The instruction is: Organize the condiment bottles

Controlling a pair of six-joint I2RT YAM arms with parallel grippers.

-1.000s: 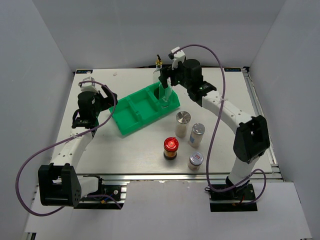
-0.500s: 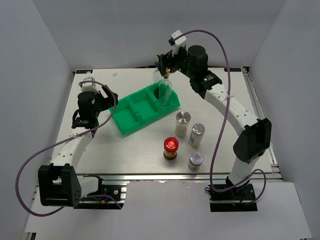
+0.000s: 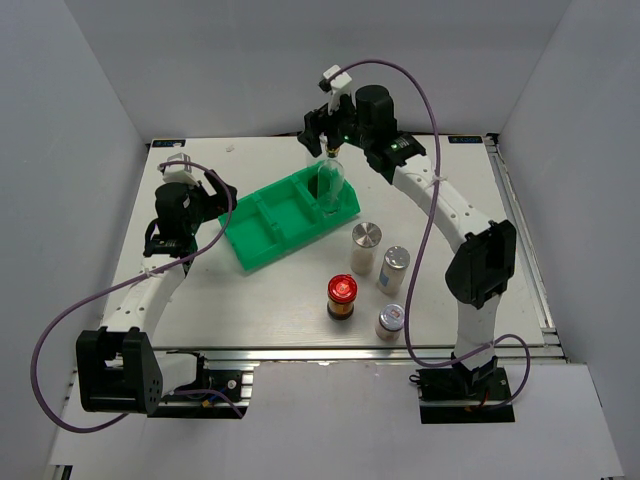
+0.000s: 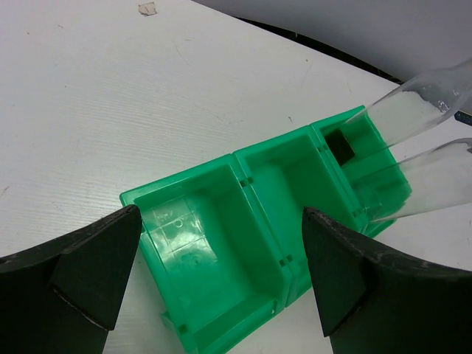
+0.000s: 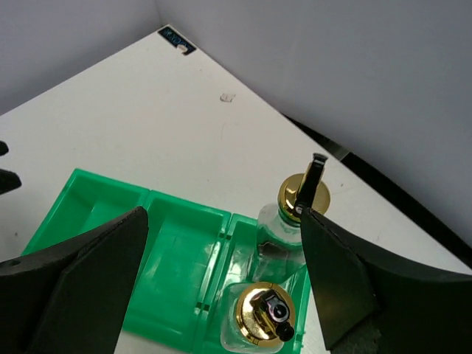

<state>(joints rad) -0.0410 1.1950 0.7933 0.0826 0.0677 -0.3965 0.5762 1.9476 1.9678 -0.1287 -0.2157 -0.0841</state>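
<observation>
Two clear glass cruets with gold tops stand together in the right compartment of the green tray (image 3: 262, 235): the near cruet (image 3: 331, 185) and the far cruet (image 3: 312, 155). In the right wrist view they are the near cruet (image 5: 267, 313) and the far cruet (image 5: 301, 195). My right gripper (image 3: 322, 130) is open and empty above them, touching neither. Three silver-lidded jars (image 3: 366, 247), (image 3: 394, 268), (image 3: 390, 322) and a red-lidded jar (image 3: 342, 296) stand on the table in front of the tray. My left gripper (image 3: 212, 192) is open and empty, left of the tray.
The tray's left and middle compartments (image 4: 184, 243) hold nothing. In the left wrist view the cruets (image 4: 420, 110) lean in from the right. White walls close in the table on three sides. A small scrap (image 4: 147, 8) lies at the far left.
My right gripper has risen and moved back and left. The near cruet stays in the tray. The left arm has not moved.
</observation>
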